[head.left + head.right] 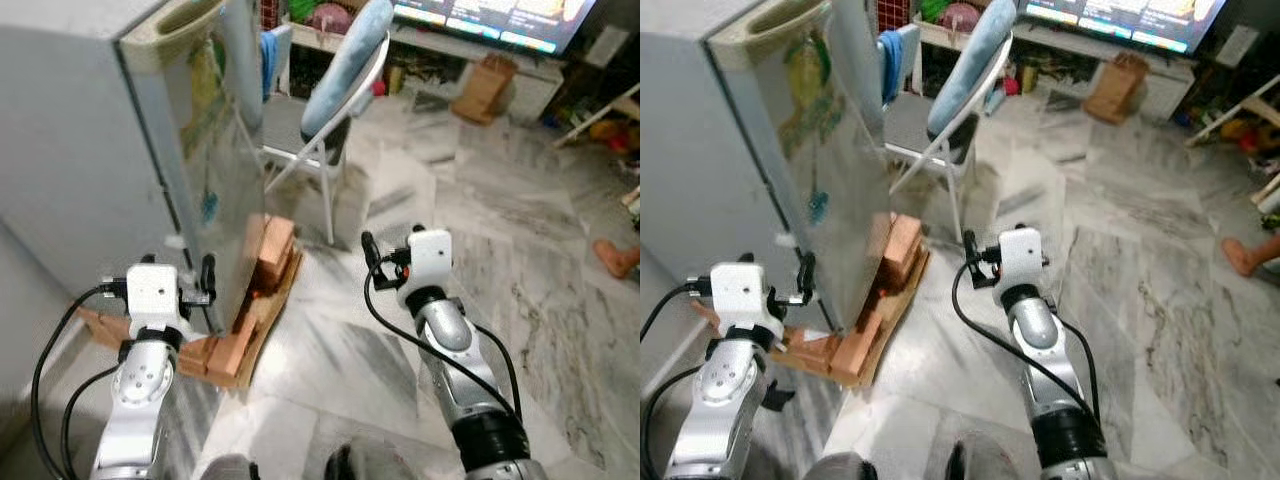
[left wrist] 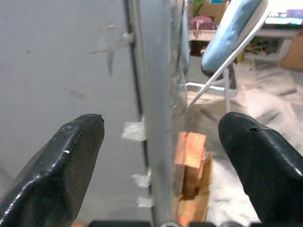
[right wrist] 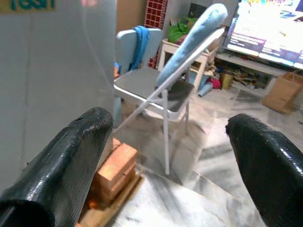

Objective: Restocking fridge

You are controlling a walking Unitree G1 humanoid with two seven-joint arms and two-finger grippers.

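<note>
Plainly, the fridge (image 1: 120, 130) is standing shut before the robot, a tall grey box with smooth, glossy metal sides that are mirroring the room; its door edge is facing the left gripper (image 1: 196, 288), and a pale recessed handle (image 1: 185, 22) is running along the door's top edge. Nothing to stock is showing in either gripper, so the scene is fitting both an approach before opening the door and a door closed again after loading; which one, I cannot tell.

Beneath the fridge, orange bricks (image 1: 268, 255) are sitting on a flat wooden board (image 1: 262, 320) on the floor, rough and blocky against the veined, polished marble floor (image 1: 500, 260). Behind it, a folding chair (image 1: 335, 110) with thin white metal legs is carrying a soft blue cushion.

Both arms are reaching forward. The left gripper is hovering just beside the door's lower edge, its rounded black fingers (image 2: 71, 156) spread wide and straddling the seam. The right gripper (image 1: 372, 256) is hanging over the bare floor, its fingers (image 3: 71, 151) also wide and holding nothing.
</note>
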